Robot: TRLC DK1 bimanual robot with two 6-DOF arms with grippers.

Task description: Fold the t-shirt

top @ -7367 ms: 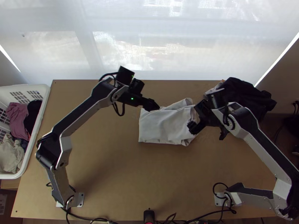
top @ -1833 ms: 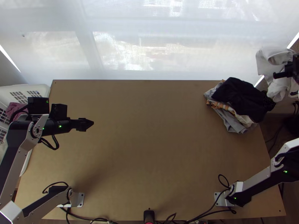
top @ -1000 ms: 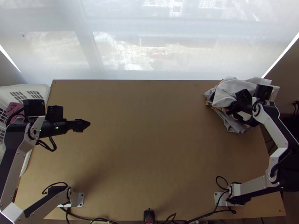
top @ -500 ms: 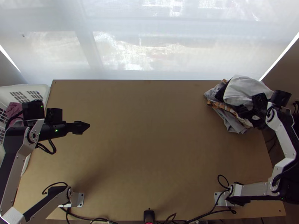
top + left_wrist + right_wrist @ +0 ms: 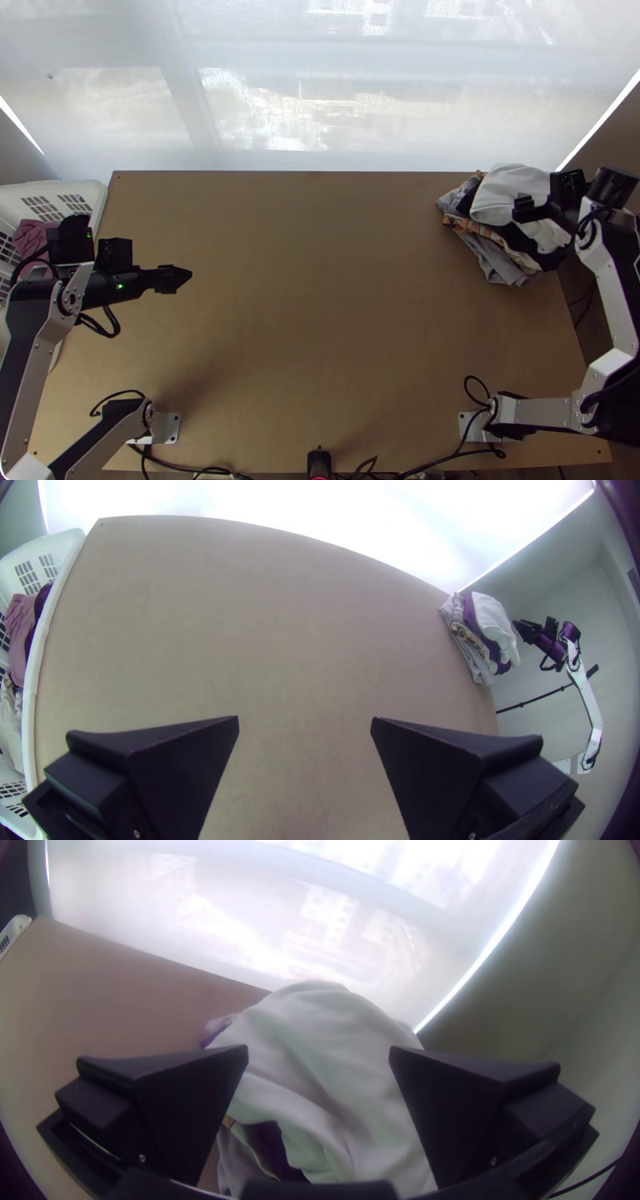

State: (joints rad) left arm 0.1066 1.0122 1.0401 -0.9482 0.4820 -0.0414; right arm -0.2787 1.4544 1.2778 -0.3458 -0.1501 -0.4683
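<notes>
White fabric t-shirt (image 5: 514, 188) is slumped on the messy multicoloured clothes pile (image 5: 494, 261); if the right black gripper (image 5: 319, 1052), fingers spread near the pile, snags a fold backing off, the shirt could slide off. Left black gripper (image 5: 305, 721) is well apart from the pile, fingers spread too

The jointed silver-and-black left arm (image 5: 30, 356) stands bent at the left, its black, flat-fingered left gripper (image 5: 182, 278) pointing right, both fingers spread apart. The matching silver-and-black right arm (image 5: 608, 280) bends at the right, its black right gripper (image 5: 523, 210) far right, pointing left, fingers wide apart.
</notes>
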